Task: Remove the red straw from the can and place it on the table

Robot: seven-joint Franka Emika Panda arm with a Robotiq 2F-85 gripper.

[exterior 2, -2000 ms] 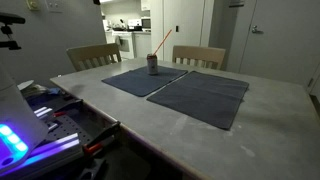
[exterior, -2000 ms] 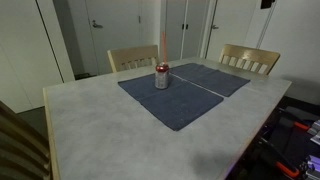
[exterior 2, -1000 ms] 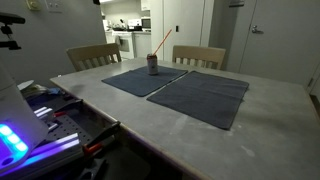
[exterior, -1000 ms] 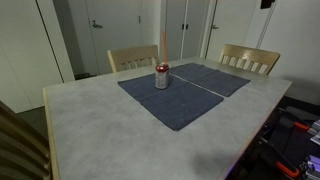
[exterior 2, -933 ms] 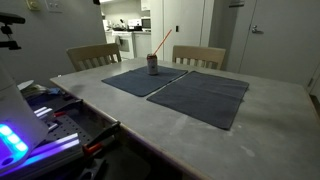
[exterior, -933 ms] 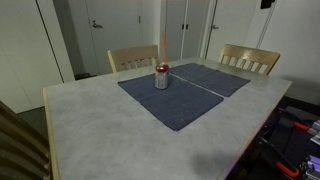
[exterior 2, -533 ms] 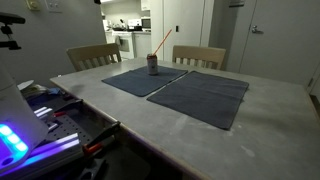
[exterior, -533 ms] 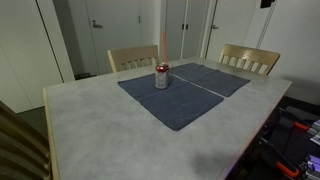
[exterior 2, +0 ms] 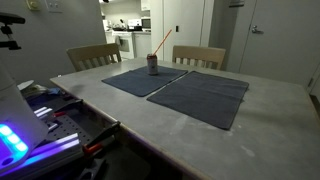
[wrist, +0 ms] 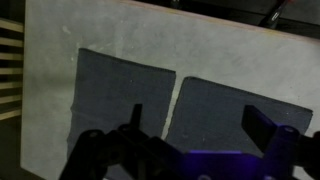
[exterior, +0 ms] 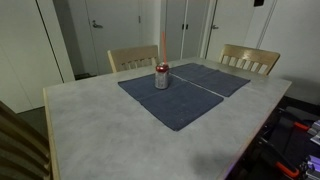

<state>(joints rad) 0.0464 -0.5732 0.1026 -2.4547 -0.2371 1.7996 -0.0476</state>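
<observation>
Wrist view shows gripper point(wrist: 200, 120) spread empty; in an exterior view red straw point(exterior 2: 162, 43) leans in can point(exterior 2: 153, 65).

Wooden chair point(exterior: 133, 58) and second chair point(exterior: 248, 59) stand before pale walls w/ closed white doors point(exterior: 110, 25); lit kitchen point(exterior 2: 131, 25) visible thru doorway in bkgd.

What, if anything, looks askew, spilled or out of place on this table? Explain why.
Nothing is spilled or damaged. Only the red straw stands out: it leans at a slant from the upright can, which stands on a placemat.
</observation>
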